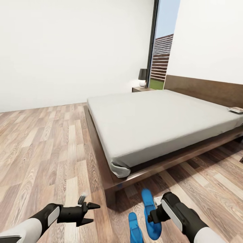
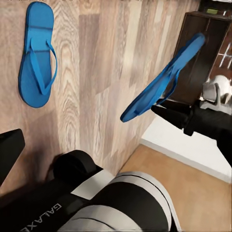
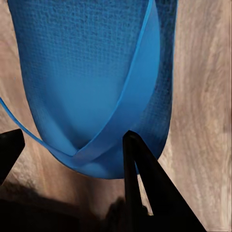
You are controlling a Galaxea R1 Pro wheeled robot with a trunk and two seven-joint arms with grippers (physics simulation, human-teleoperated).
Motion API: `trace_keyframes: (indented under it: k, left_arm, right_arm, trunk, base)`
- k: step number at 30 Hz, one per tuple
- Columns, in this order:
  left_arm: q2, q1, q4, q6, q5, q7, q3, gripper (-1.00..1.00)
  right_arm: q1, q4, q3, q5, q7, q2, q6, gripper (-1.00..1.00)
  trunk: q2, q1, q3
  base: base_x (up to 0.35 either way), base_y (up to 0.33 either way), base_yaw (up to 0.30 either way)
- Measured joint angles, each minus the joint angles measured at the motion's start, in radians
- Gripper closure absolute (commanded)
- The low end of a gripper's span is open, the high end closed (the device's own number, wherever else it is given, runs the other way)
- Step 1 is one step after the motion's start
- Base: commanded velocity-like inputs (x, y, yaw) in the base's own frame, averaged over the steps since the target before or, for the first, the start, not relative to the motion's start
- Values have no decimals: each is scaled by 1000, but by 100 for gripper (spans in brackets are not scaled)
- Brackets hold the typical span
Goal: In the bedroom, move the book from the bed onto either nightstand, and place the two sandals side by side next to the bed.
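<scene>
One sandal [image 1: 151, 216] (blue) in right gripper [image 1: 153, 216]

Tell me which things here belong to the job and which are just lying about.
Job things:
held sandal, in the right gripper
other sandal, on the floor
bed
book, on the bed

Just there:
nightstand
lamp, on the nightstand
window
</scene>
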Motion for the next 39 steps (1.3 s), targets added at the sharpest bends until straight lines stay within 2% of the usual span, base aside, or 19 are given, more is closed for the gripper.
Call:
trace_keyframes:
  k: [2, 5, 9, 14, 21, 27, 31, 39]
  left_arm:
    - [17, 0, 0, 2, -2, -47, -3, -100]
    - [27, 0, -1, 3, -4, -87, -6, -100]
    - [32, 0, -1, 3, -5, -114, -7, -100]
    - [32, 0, -4, 3, -5, -122, -7, -100]
    - [33, 0, -5, 0, -5, -124, -7, -100]
    - [34, 0, -5, -2, -4, -124, -7, -100]
    - [34, 0, -5, -2, -4, -124, -7, -100]
    - [34, 0, -5, -2, -4, -125, -6, -100]
  right_arm:
    - [-21, 35, 11, -2, 4, -1, -1, 100]
    - [-40, 51, 17, 10, 5, -3, -2, 100]
    - [-71, 63, 20, 102, 14, -5, -3, 100]
    - [-105, 90, 19, 162, 58, -6, -4, 100]
    - [-172, 218, 21, 176, 96, 6, -6, 100]
    - [-207, 255, 21, 178, 110, 16, -8, 100]
    - [-223, 269, 21, 180, 111, 46, -11, 100]
    - [-269, 342, 20, 189, 109, 78, -45, 100]
  trunk:
    - [0, 1, -8]
    - [-1, 2, -19]
    - [-2, 4, -35]
    - [-3, 6, -54]
    - [-5, 9, -81]
    - [-6, 12, -104]
    - [-7, 14, -120]
    - [-9, 18, -151]
  base:
    - [0, 0, 0]
    - [0, 0, 0]
    - [0, 0, 0]
    - [0, 0, 0]
    - [0, 0, 0]
    - [0, 0, 0]
    - [0, 0, 0]
    - [0, 0, 0]
